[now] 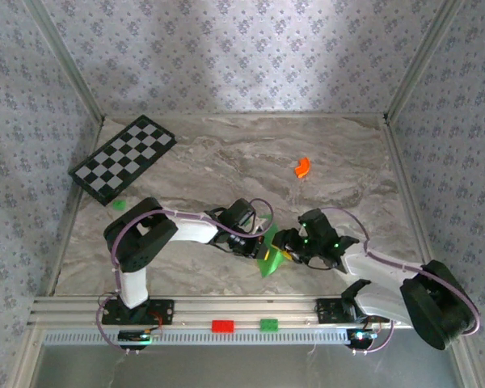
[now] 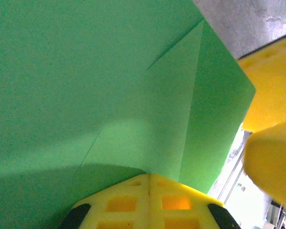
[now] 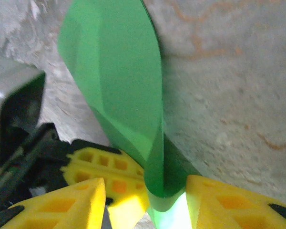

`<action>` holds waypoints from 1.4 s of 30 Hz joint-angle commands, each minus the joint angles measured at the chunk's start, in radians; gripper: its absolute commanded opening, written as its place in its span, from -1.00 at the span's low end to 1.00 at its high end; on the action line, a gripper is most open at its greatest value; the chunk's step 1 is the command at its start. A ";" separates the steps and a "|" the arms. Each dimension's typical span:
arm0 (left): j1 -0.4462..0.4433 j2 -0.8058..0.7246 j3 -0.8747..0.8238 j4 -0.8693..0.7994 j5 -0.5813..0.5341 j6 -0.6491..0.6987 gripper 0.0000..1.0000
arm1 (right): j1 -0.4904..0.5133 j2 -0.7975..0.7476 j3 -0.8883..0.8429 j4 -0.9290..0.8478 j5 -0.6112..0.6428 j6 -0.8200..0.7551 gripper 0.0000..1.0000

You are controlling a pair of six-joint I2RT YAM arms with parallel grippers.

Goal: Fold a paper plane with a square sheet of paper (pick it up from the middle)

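The bright green, thin, matte sheet of paper [image 1: 268,252] is found raised off the counter [image 1: 226,162], near its front edge, between the two arms. Diagonal creases and an overlapping folded flap are seen on the sheet in the left wrist view [image 2: 133,95]. In the right wrist view it is bowed into a long curved form [image 3: 119,86].

The left hand [image 2: 149,191] is closed on the sheet of paper, its yellow fingers pressed together over one edge. The right hand [image 3: 145,186] is parted, one yellow finger [image 3: 81,200] on either side of the sheet's lower fold. A gap is visible beside the paper, so no firm grip is noted. In the overhead view both hands [image 1: 257,249] [image 1: 284,249] are set just beside each other at the sheet.

Well apart, a black-and-white checkered board [image 1: 123,159] lies at the far left corner. A tiny green block [image 1: 118,204] lies near it, and a small orange curved piece [image 1: 302,166] at the far right.
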 commanded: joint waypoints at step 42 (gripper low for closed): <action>-0.008 -0.023 -0.021 -0.007 -0.032 -0.005 -0.89 | -0.146 0.125 0.018 0.022 -0.154 -0.108 -0.28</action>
